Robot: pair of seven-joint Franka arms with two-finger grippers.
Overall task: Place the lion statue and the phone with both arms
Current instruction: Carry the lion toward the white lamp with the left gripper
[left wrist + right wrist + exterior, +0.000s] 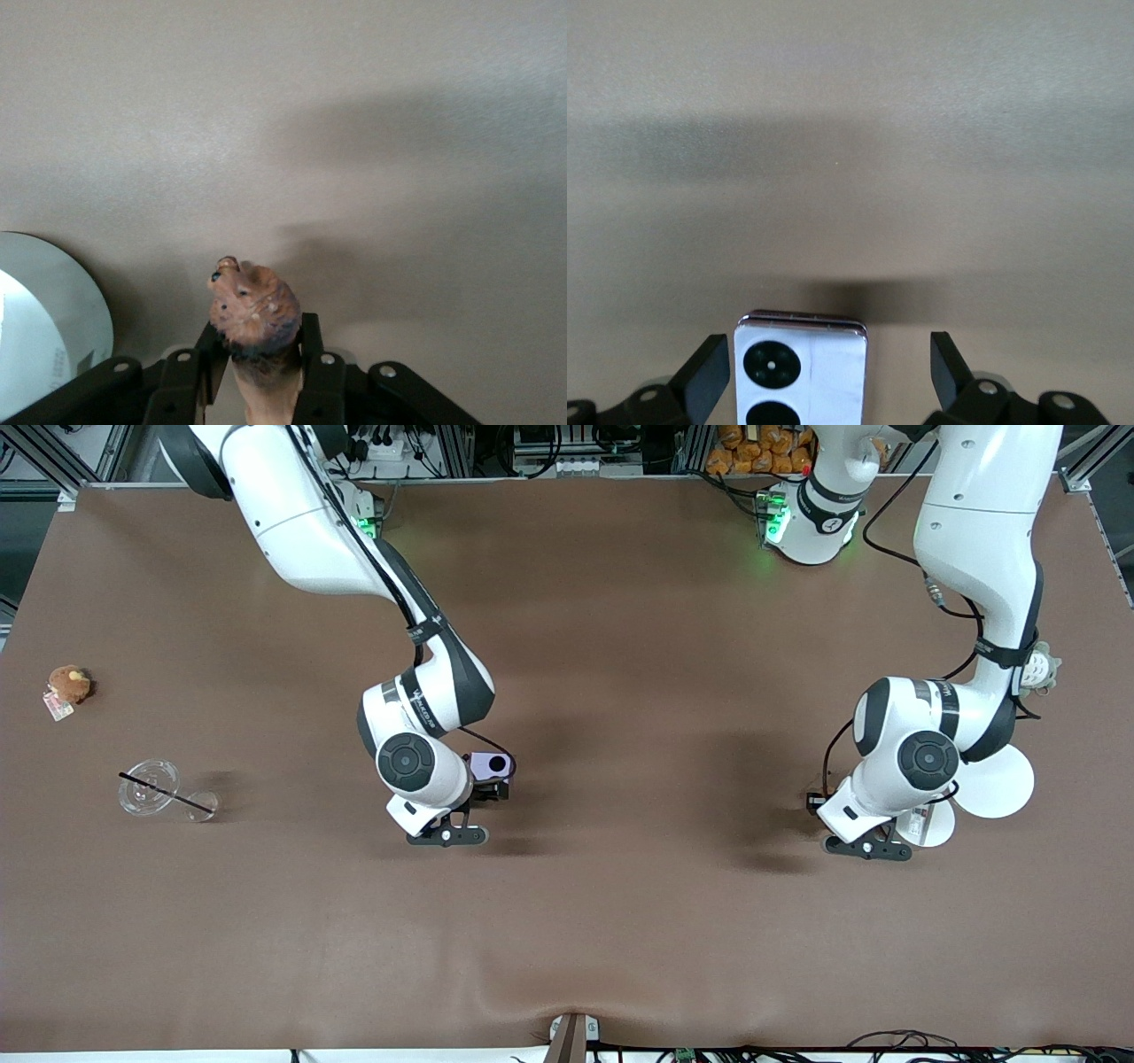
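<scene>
A: Right wrist view: the phone (802, 367) sits between the right hand's (824, 381) spread fingers, touching neither, its long axis running along them.

B: And the lion statue (255, 323)?

A: Pinched in the left hand (257, 372), over bare surface (620, 912) beside a white disc (44, 328), toward the left arm's end.
</scene>
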